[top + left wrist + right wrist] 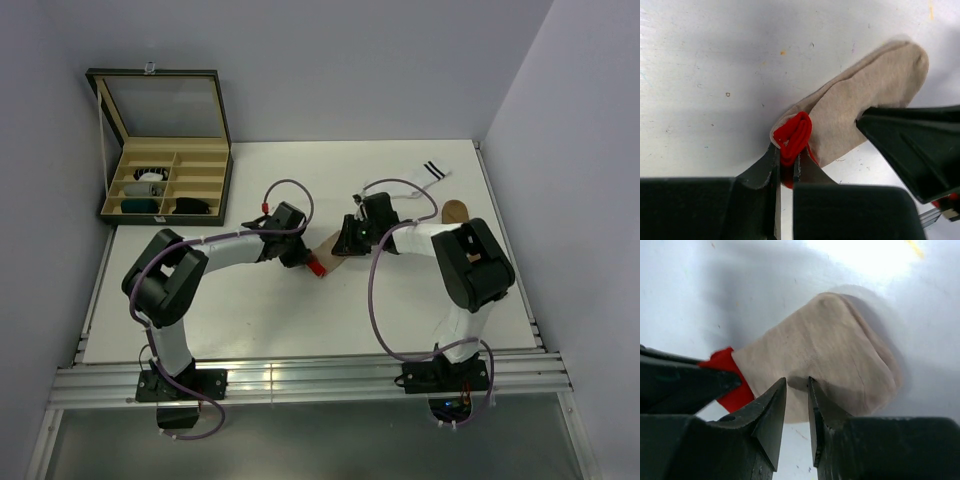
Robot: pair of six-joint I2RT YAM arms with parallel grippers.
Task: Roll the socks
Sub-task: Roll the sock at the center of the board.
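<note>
Left gripper (785, 156), closest to the lens, is clamped shut on the bunched red cuff (795, 134) of the beige sock (867, 90), the knit folded thick and ribbed between its black fingers. Right gripper (797, 385) hovers at the opposite end of the beige sock, its wedge-shaped jaws parted by only a narrow slit, tips over the flat foot section. No fabric shows caught between them.

The beige sock lies flat on the white table (250, 320) between the two grippers. Its long axis runs from the cuff at the near left to the rounded toe at the far right. The cuff end belongs to the left arm and the toe end is nearer the right arm. The coming move likely turns on that line: a roll would travel along it, so one end probably needs pinning while the other is turned over. The cloth looks soft, thin and limp, likely to slip or unroll if released early.

Beyond the beige sock to the far right lies a brown sock (455, 211), and behind it and a little to the left a white sock with black stripes (432, 171), both flat. Well off to the far left of the beige sock stands an open compartment box (160, 217), dark outside and tan inside, with several bundles (150, 183) in its slots.
</note>
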